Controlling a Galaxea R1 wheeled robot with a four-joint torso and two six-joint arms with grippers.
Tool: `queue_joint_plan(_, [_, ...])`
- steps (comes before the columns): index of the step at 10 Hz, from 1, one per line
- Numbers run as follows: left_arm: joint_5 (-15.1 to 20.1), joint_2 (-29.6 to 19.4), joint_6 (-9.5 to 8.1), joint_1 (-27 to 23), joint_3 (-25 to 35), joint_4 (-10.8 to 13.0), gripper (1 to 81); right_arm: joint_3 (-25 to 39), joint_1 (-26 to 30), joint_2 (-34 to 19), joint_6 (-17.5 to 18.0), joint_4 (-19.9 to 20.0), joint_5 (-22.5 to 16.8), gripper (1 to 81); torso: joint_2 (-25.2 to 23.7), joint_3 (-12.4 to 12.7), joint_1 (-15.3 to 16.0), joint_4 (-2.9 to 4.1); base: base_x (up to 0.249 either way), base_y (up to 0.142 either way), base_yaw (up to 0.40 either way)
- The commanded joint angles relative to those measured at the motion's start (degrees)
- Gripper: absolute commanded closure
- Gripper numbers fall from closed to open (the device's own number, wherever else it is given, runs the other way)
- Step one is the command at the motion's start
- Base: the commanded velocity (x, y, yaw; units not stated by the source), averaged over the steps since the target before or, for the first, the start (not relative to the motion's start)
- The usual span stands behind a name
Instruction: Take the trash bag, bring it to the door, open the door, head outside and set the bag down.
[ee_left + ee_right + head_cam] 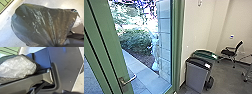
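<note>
In the head view a green-framed glass door (102,42) stands at the left, with a metal lever handle (128,79) low on its frame. The dark, shiny trash bag (37,23) fills much of the left wrist view. Its folds draw together into a tight neck where my left gripper (56,45) is shut on it. In the right wrist view, part of the bag (18,67) shows as crumpled whitish plastic with a dark edge, beyond the robot's jointed bar. How my right gripper stands cannot be told.
Right of the doorway stand a grey bin (196,75) and a green-topped bin (205,54) against the wall. A black chair (231,51) is farther back. Through the glass show pale paving (142,76) and a leafy bush (135,41).
</note>
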Motion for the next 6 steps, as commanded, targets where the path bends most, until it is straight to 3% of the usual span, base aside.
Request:
queue_joint_plan(1, [3.1, -0.1, 0.2, -2.8, -0.2, 0.4, 81.1, -0.1, 0.8, 0.6, -0.6, -1.0, -2.4, 1.0, 0.0, 0.0, 0.0, 0.0, 0.134, 0.0, 0.0])
queue_joint_plan(6, [3.1, -0.1, 0.2, -2.8, -0.2, 0.4, 81.1, -0.1, 0.7, 0.7, -0.6, -1.1, -2.3, 1.0, 0.0, 0.0, 0.0, 0.0, 0.134, 0.0, 0.0])
